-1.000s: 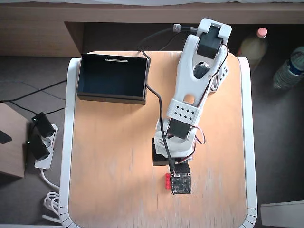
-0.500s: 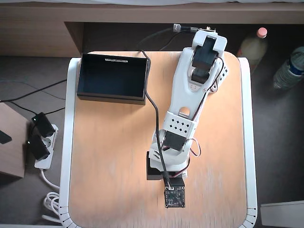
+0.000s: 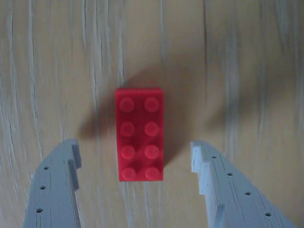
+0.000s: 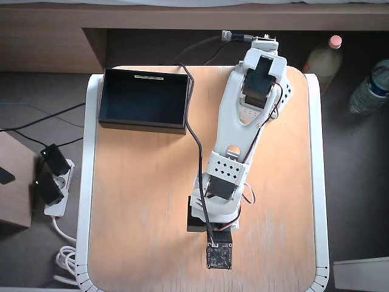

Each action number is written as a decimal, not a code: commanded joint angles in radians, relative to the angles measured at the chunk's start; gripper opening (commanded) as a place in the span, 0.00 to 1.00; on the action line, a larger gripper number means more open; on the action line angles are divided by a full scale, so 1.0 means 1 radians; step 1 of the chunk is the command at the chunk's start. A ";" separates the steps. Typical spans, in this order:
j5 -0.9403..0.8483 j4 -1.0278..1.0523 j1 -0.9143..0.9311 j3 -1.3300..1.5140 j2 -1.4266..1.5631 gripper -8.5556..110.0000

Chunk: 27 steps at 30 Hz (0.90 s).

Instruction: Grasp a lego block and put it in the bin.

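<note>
In the wrist view the red lego block (image 3: 140, 134) lies flat on the wooden table, studs up, long side running away from the camera. My gripper (image 3: 134, 151) is open, one grey finger (image 3: 56, 190) on its left and the other on its right, neither touching it. In the overhead view the white arm (image 4: 243, 115) reaches toward the table's near edge, and the wrist camera board (image 4: 219, 255) hides both the block and the fingers. The black bin (image 4: 143, 126) stands at the table's far left corner with nothing inside.
A black cable (image 4: 193, 131) runs from the back of the table along the arm, close to the bin's right wall. Two bottles (image 4: 328, 58) stand on the floor to the right. A power strip (image 4: 51, 182) lies on the floor to the left.
The arm has swung slightly left and stretched toward the near edge. The block, seen beside the camera board a second ago, is now covered by it in the overhead view.
</note>
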 commanded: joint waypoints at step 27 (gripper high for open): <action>-0.006 -0.081 0.023 -0.127 -0.031 0.10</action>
